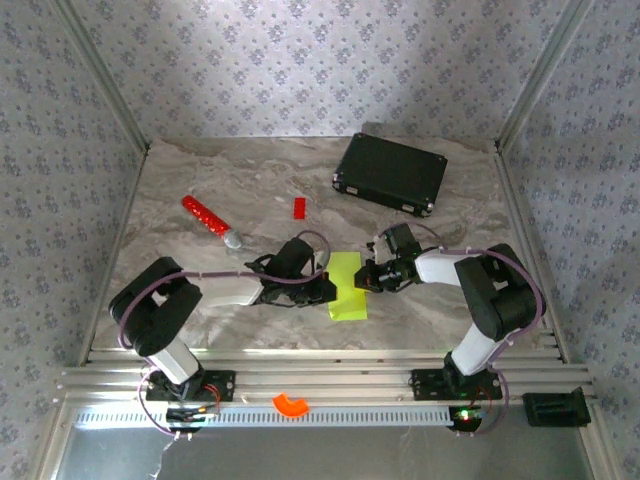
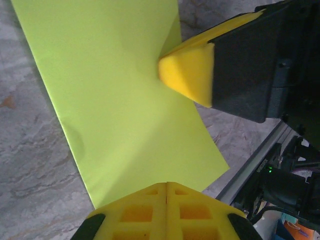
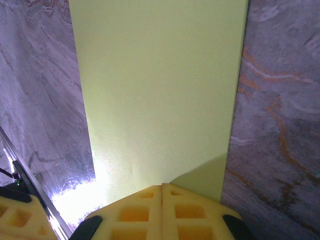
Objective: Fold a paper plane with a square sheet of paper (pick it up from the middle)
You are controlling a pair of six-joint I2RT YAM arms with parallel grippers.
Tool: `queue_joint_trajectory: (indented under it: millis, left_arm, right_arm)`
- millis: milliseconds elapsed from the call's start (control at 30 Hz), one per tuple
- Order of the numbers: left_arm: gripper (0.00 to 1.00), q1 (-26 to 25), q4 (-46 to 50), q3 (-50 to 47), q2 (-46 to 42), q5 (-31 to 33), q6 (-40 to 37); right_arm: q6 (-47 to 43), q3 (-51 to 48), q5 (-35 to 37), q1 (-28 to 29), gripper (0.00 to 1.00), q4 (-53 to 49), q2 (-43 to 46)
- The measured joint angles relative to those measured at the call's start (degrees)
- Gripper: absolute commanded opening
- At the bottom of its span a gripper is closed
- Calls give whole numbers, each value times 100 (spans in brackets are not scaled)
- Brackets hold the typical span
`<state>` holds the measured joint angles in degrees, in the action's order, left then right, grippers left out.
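Left gripper (image 1: 325,290) and right gripper (image 1: 367,277), both clenched, press the half-folded square sheet of paper (image 1: 347,287) lower centre; corner folds next imo

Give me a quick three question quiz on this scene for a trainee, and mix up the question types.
1. True or false: the lime paper lies between the left gripper and the right gripper.
2. Where on the table does the black case sit? A far right; B near left; C on the paper.
3. Fill in: both grippers' jaws are ____.
Key: 1 true; 2 A; 3 shut.
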<state>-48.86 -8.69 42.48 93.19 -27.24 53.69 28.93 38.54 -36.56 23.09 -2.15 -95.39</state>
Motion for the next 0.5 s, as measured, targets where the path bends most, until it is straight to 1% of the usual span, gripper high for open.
queue_joint_trajectory:
  millis: [133,267,500]
  left_arm:
    - [0,22,-35,22,17,-59,44]
    - [0,22,-125,177,258,-168,107]
    - [0,39,-315,85,479,-363,151]
  right_arm:
    - [2,0,0,0,0,0,0]
    - [2,0,0,0,0,0,0]
    - [2,0,0,0,0,0,-2]
